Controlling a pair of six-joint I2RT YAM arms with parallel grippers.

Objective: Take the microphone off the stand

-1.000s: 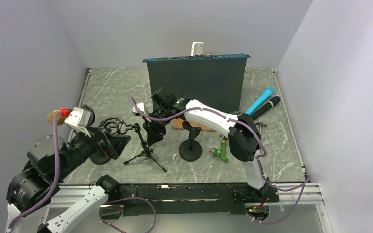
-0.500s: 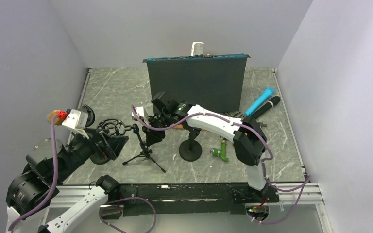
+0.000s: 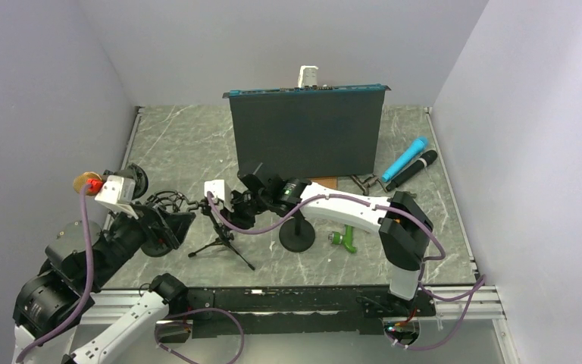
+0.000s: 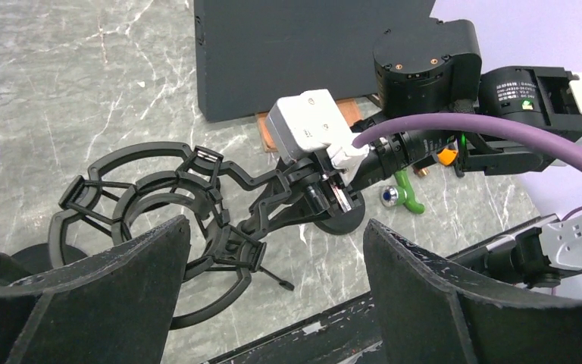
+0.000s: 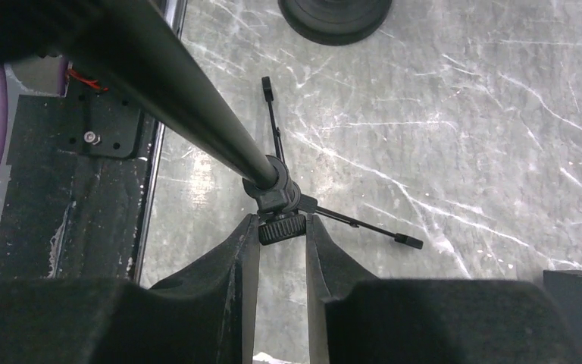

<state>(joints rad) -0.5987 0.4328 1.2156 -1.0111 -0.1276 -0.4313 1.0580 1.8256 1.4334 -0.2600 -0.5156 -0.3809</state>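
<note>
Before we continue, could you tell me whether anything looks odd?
The shock mount on the tripod stand looks empty, while a blue microphone and a black microphone lie on the table at far right.

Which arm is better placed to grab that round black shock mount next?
Left. The left fingers are open and frame the shock mount, close in front. The right fingers look clamped on the tripod stand, holding it.

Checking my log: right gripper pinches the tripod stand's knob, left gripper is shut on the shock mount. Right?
No: the left wrist view shows the left gripper open, fingers wide apart, not closed on the shock mount. The right gripper does pinch the tripod stand at its knob.
</note>
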